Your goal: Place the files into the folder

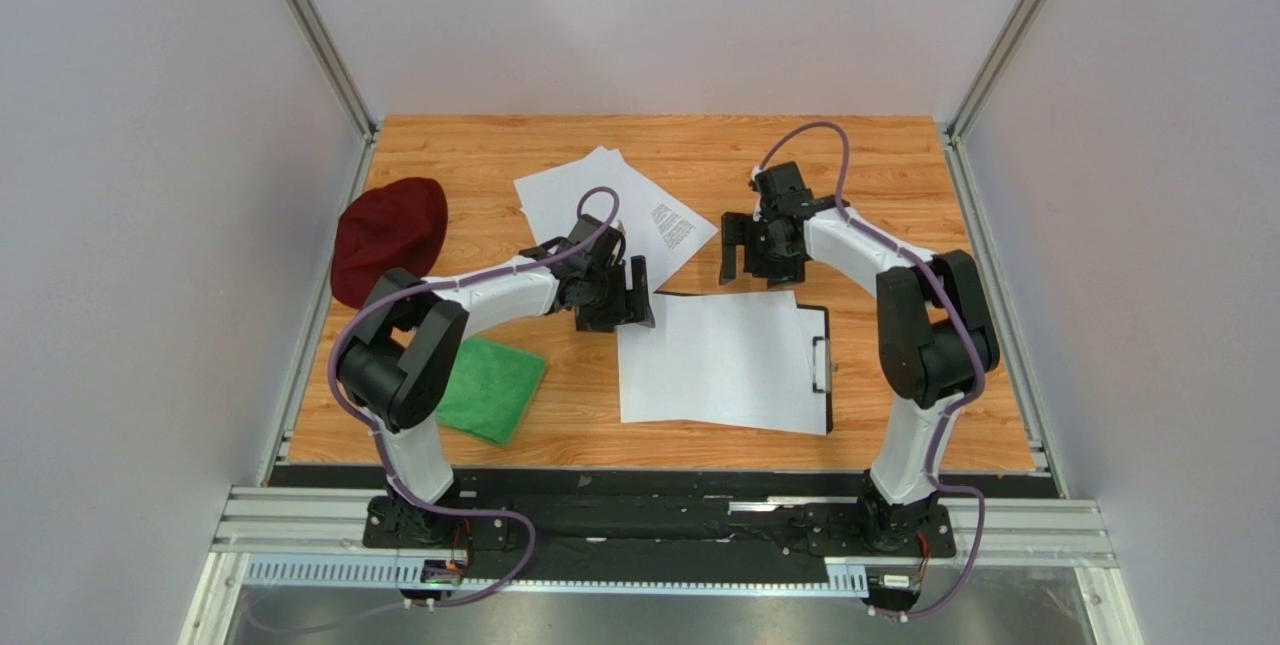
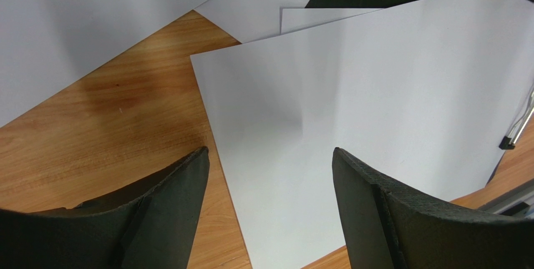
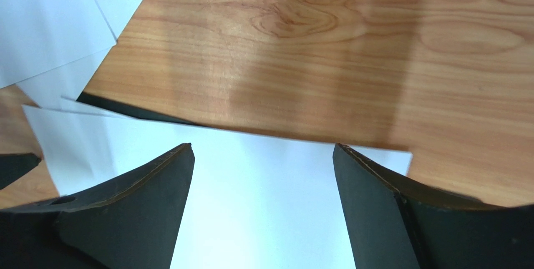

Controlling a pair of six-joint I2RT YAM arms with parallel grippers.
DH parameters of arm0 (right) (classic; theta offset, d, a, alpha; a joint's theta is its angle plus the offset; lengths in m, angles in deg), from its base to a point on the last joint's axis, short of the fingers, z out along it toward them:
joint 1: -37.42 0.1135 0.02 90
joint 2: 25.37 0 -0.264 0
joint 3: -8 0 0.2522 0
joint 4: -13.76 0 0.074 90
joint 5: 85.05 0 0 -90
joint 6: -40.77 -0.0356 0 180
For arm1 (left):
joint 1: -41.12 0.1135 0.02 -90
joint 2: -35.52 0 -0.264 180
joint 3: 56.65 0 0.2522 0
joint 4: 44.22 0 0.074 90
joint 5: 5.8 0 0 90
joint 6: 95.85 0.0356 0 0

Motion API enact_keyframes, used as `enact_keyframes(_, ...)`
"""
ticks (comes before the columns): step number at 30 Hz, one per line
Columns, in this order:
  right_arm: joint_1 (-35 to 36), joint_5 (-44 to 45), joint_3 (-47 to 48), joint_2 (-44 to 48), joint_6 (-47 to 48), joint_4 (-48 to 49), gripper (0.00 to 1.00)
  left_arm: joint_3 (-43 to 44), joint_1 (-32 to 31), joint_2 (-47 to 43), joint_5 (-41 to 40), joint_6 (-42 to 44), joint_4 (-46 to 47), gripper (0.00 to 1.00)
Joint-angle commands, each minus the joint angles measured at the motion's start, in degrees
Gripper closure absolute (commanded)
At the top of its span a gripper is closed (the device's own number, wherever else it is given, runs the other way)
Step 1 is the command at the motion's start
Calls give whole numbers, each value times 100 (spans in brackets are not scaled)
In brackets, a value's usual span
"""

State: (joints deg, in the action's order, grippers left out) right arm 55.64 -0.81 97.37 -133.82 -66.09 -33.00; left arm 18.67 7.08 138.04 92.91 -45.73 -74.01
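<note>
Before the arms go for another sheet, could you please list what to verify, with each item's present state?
1. Left gripper open and empty: ok.
2. Right gripper open and empty: ok.
3. A sheet lies on the folder: ok.
4. That sheet is squared with the folder: cannot tell, since the folder shows only along its right and far edges.
5. All paper is on the folder: not ok, because loose sheets lie outside it, beyond the left gripper.
6. Hat and cloth are apart from the paper: ok.
</note>
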Motion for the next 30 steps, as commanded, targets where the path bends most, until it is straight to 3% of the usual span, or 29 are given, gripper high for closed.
enact_keyframes(1,-317,-13,-291,964,-37,-58,13,-144,12,-144,-256,305,-515,19)
enact_keyframes(6,-977,-391,-609,1054,341,-137,13,-197,20,-66,-19,253,-348,19)
enact_keyframes(19,-969,-548,-1048,623,518,310,28,-258,12,49,26,217,-278,20)
enact_keyframes(30,-750,-848,-1198,403,429,812,34,-329,12,22,-36,138,-199,24)
